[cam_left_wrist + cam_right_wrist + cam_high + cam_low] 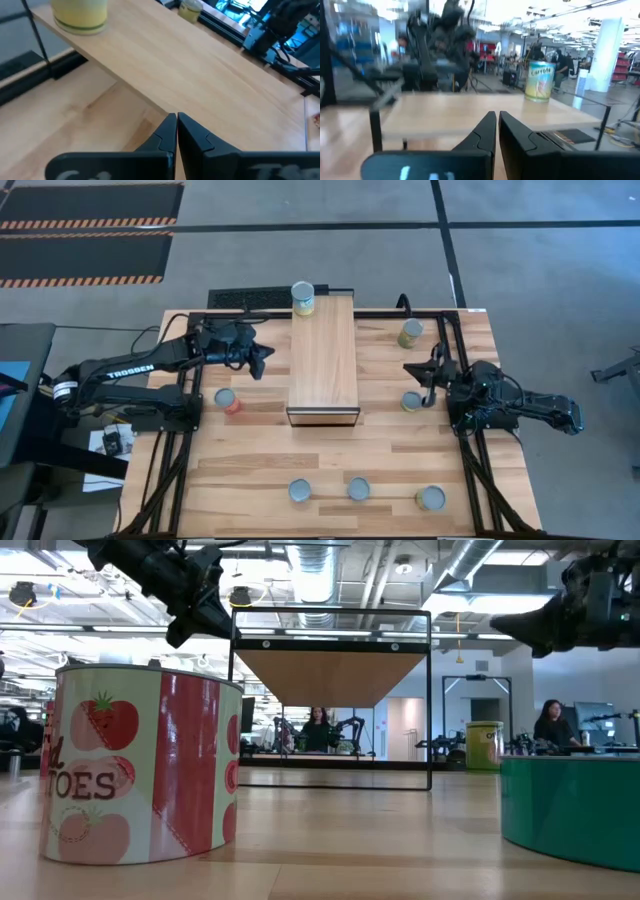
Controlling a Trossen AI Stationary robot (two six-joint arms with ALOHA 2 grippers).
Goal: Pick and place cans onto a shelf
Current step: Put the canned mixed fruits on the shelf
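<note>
The light-wood shelf (323, 360) stands in the middle of the table. One yellow-labelled can (302, 297) stands upright on the shelf's far end and also shows in the left wrist view (80, 15) and the right wrist view (540, 80). Several more cans stand on the tabletop: a red one (227, 400) at the left, two at the right (410, 332) (411, 401), and three near the front edge (358, 488). My left gripper (265, 360) (177, 117) is shut and empty, raised beside the shelf's left side. My right gripper (410, 368) (497, 116) is slightly open and empty, right of the shelf, above the can at its near side.
Black metal rails (455, 370) run along the table's left and right sides. In the low view a red tomato can (140, 765) and a green can (570, 810) stand close to the camera. People sit in the room behind (550, 725).
</note>
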